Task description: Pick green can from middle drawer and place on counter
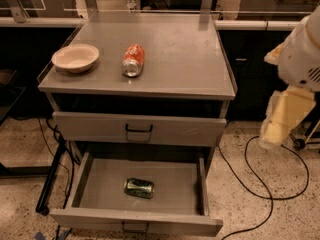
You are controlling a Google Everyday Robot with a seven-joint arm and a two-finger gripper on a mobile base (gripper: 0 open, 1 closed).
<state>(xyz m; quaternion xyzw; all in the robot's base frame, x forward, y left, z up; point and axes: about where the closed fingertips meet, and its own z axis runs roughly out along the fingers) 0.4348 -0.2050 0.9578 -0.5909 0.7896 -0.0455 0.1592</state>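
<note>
- Camera view: green can lies on its side, lower centre, on the open middle drawer floor.
- Tool hangs at the right edge, well apart; released or clenched, cannot tell.
- Likely best: descend from above, close across the can's body, then lift to the desk.

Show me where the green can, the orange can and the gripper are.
green can [139,188]: camera view, middle of its side, lying in the middle drawer [100,184].
orange can [133,60]: camera view, middle of its side, lying on the counter [185,49].
gripper [272,131]: camera view, its pale lower end, near the picture's right edge.
</note>
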